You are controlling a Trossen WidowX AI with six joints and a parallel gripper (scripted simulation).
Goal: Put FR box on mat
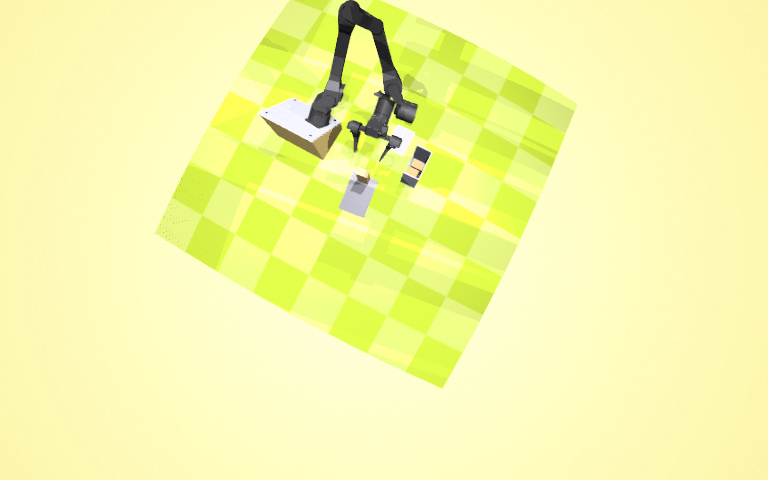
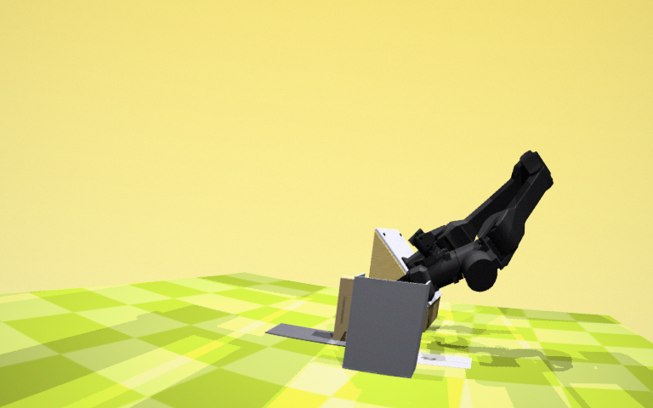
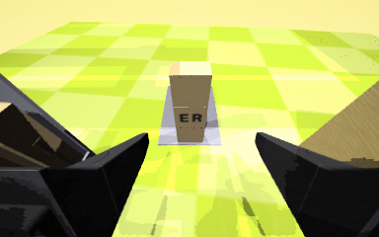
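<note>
The rectangular mat is grey; the upright cardboard box is tan with black lettering; the bench has green-and-yellow checks.

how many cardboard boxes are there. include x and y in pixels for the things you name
3 in view: one box marked ER (image 1: 363, 177) (image 2: 342, 308) (image 3: 189, 96) stands on the grey mat (image 1: 356, 202) (image 2: 298, 332) (image 3: 214, 133); two boxes are in the bin (image 1: 410, 182) (image 2: 385, 326) (image 3: 39, 106). Others could be hidden behind the bin's walls.

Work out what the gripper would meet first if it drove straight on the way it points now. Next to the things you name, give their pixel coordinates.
Probably the upright box marked ER (image 1: 363, 176) (image 2: 343, 308) (image 3: 190, 109), centred ahead between the gripper's (image 1: 367, 156) (image 3: 202, 139) open fingers; the remaining gap is hard to judge.
</note>
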